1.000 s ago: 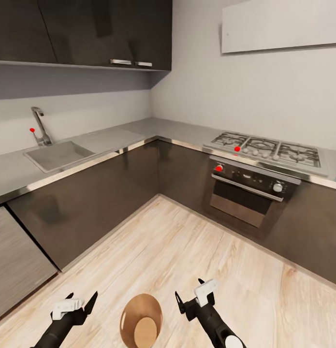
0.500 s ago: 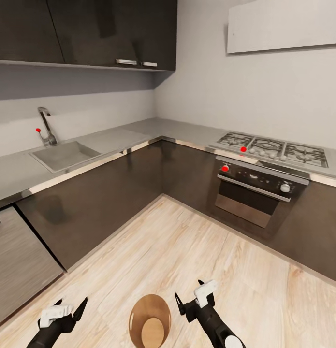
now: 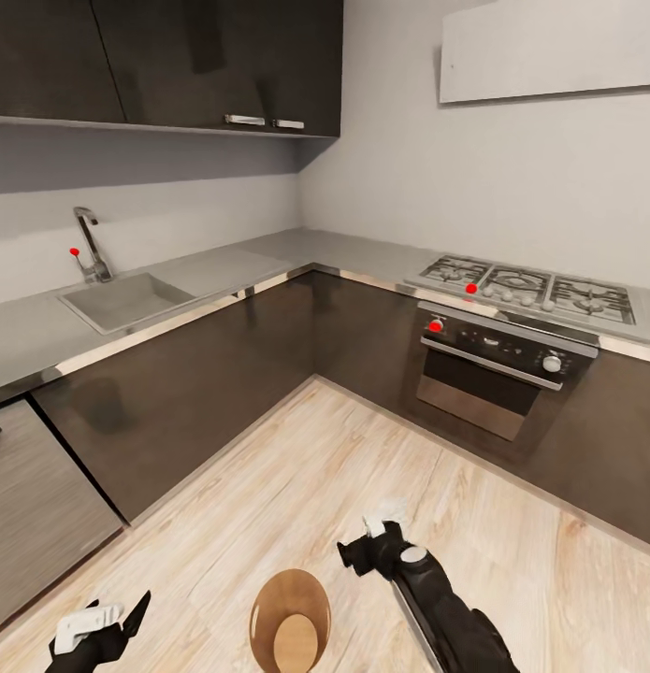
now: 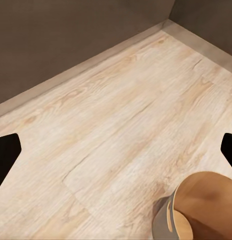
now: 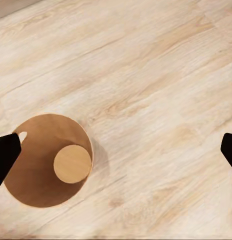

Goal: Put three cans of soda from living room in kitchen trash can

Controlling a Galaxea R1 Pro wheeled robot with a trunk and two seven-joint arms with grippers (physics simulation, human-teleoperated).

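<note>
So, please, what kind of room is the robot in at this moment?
A kitchen, it seems: a steel sink with a tap, a gas hob over a built-in oven, and dark brown cabinets.

Three downward views sharing trash can (image 3: 289, 622)

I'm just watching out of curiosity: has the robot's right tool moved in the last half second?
Yes. The right tool has risen in the head view, away from the bin toward the oven, and its wrist has turned; the kitchen itself stayed put.
</note>
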